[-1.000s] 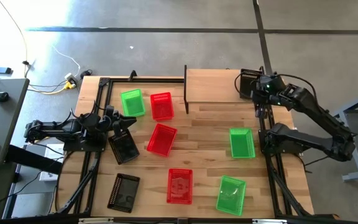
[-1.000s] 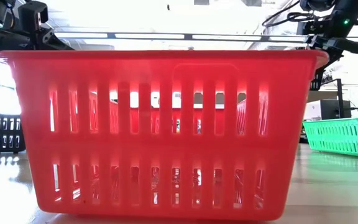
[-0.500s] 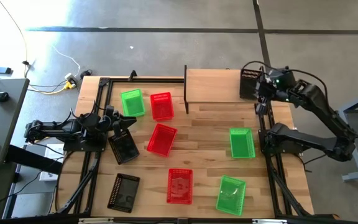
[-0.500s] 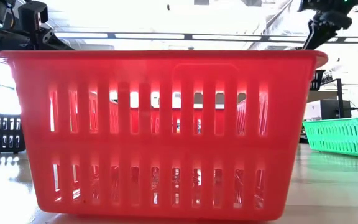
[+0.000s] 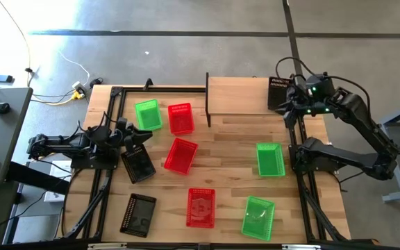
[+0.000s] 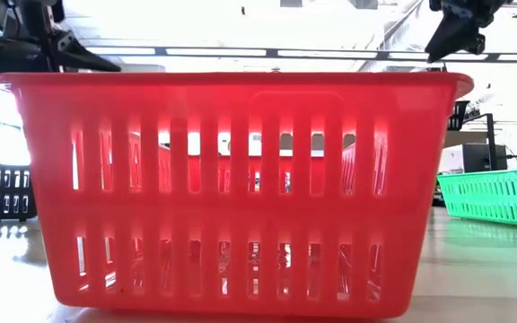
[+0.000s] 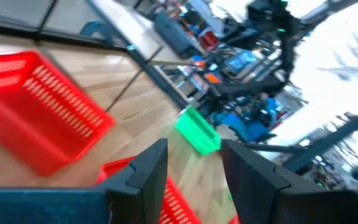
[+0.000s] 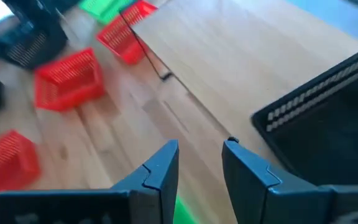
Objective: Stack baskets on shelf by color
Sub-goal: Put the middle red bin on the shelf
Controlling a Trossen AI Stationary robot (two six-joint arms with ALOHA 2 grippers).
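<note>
The shelf (image 5: 236, 95) stands at the table's far edge, and one black basket (image 5: 277, 93) sits on its right end. My right gripper (image 8: 201, 163) hangs open and empty just above and beside that basket (image 8: 328, 124), tipped downward. Near the table's left edge my left gripper (image 7: 194, 165) points level, open and empty, with a black basket (image 5: 138, 164) on the table just in front of it. Green baskets (image 5: 148, 114) (image 5: 270, 159) (image 5: 258, 217), red baskets (image 5: 180, 118) (image 5: 180, 155) (image 5: 201, 207) and another black one (image 5: 138, 214) rest on their bases on the table.
In the low view a red basket (image 6: 232, 188) fills most of the picture, with a green one (image 6: 496, 196) to its right and a black one (image 6: 3, 191) to its left. The left part of the shelf board (image 8: 241, 62) is bare. Black frame rails (image 5: 110, 173) run along both table sides.
My right gripper has risen above the shelf's right end, drawn slightly toward the table's right edge and rolled about its own axis, staying open. The black basket on the shelf has stayed where it was.
</note>
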